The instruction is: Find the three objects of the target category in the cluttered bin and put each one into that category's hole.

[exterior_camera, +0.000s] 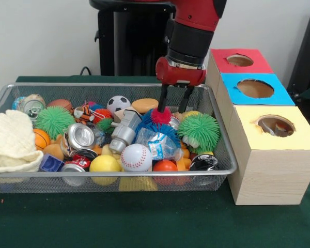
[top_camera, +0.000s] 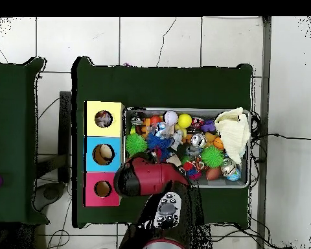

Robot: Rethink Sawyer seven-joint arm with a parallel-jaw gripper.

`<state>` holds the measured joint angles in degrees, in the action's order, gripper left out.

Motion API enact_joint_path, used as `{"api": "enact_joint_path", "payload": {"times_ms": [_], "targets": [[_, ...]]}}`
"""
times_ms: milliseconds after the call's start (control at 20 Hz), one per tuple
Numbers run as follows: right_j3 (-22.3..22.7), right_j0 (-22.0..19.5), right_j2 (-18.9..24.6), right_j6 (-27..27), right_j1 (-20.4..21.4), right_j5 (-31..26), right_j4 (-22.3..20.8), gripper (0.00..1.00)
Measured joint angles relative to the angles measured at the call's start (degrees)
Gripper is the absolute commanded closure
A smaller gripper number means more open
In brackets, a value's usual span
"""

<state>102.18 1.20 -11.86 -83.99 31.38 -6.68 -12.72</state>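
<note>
Pincer (exterior_camera: 173, 105) hangs open, fingertips just above a blue-and-red spiky ball (exterior_camera: 157, 122) in the wire bin (exterior_camera: 225, 155).

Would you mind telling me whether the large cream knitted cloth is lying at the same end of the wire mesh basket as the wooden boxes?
No, the large cream knitted cloth lies at the silver wire mesh basket's end opposite the wooden boxes.

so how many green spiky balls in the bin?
2 visible: one green spiky ball at the front view's left, beside the cream cloth; another at the right end. More may be buried.
</note>
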Motion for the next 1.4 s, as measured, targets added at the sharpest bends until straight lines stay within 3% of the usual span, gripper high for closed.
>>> {"api": "enact_joint_path", "payload": {"times_ms": [750, 800, 1400], "targets": [[2.2, 0.6, -2.0, 0.0, -2.9, 4.9, 0.0, 0.0], [2.4, 0.6, -2.1, 0.0, -3.1, 4.9, 0.0, 1.0], [2.6, 0.6, -2.2, 0.0, -3.6, 6.2, 0.0, 1.0]]}}
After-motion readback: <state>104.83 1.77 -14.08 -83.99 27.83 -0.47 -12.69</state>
